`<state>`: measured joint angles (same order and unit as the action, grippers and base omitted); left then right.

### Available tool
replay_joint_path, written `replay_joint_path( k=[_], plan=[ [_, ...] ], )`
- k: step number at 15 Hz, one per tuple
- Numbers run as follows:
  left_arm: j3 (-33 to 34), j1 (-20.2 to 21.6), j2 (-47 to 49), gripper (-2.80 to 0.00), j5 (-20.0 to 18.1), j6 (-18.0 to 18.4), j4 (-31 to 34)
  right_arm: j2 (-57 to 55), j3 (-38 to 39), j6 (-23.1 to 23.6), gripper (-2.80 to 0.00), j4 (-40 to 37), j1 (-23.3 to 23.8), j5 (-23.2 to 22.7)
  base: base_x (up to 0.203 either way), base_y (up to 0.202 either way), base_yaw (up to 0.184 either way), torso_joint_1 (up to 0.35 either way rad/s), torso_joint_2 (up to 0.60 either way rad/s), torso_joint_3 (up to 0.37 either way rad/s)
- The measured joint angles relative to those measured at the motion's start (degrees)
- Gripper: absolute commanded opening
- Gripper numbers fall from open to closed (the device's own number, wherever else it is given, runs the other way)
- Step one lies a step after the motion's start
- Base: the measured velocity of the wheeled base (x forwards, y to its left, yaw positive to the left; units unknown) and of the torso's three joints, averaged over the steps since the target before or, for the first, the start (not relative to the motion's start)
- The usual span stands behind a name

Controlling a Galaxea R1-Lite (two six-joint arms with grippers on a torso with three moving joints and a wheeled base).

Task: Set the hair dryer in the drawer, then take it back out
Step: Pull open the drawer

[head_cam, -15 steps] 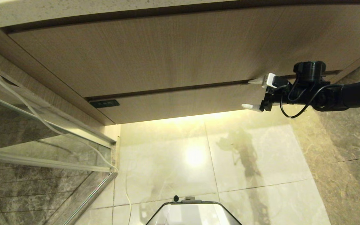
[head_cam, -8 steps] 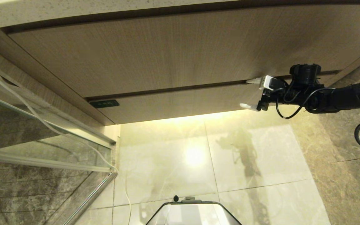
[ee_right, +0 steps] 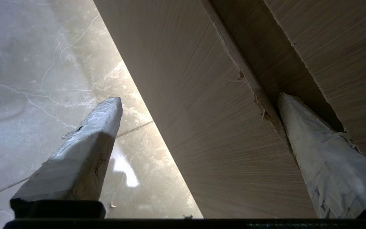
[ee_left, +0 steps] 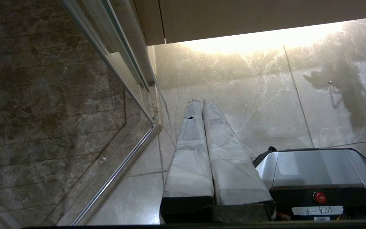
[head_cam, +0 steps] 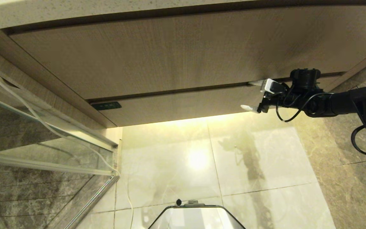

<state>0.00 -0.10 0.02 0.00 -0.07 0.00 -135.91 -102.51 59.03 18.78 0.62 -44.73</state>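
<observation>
**Right gripper straddles the closed drawer front**

You have the right gripper (head_cam: pixel 251 95) at the right end of the drawer (head_cam: pixel 183 106), its fingers spread wide. One finger (ee_right: pixel 322 152) sits at the dark gap along the drawer's top edge, under the taller wood panel (head_cam: pixel 157 51); the other finger (ee_right: pixel 81 149) hangs below the drawer's lower edge, over the pale floor tiles (head_cam: pixel 202 159). Whether either finger touches the wood, you cannot tell.

The drawer is shut — its flat front lies flush, with the small dark label (head_cam: pixel 106 105) near its left end. The hair dryer shows in none of your views.

Your left gripper (ee_left: pixel 199 101) is held high above the robot's base (ee_left: pixel 316 168), its fingers pressed together and holding nothing — pointing at the floor next to the glass shower door (ee_left: pixel 59 105).
</observation>
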Motion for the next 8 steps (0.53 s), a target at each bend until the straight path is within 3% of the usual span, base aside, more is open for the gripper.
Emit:
replay_joint_path(
  k=[4,8],
  plan=[
    [0.0,0.0,0.0,-2.80,-0.1,0.0,0.0,3.5,4.1,-8.3,0.00,-10.5,0.1,2.3,0.000,0.000,0.000,0.000,0.00,0.000],
    [0.0,0.0,0.0,-2.80,-0.1,0.0,0.0,4.8,5.2,-8.8,0.00,-12.9,0.2,2.6,0.000,0.000,0.000,0.000,0.00,0.000]
  ],
)
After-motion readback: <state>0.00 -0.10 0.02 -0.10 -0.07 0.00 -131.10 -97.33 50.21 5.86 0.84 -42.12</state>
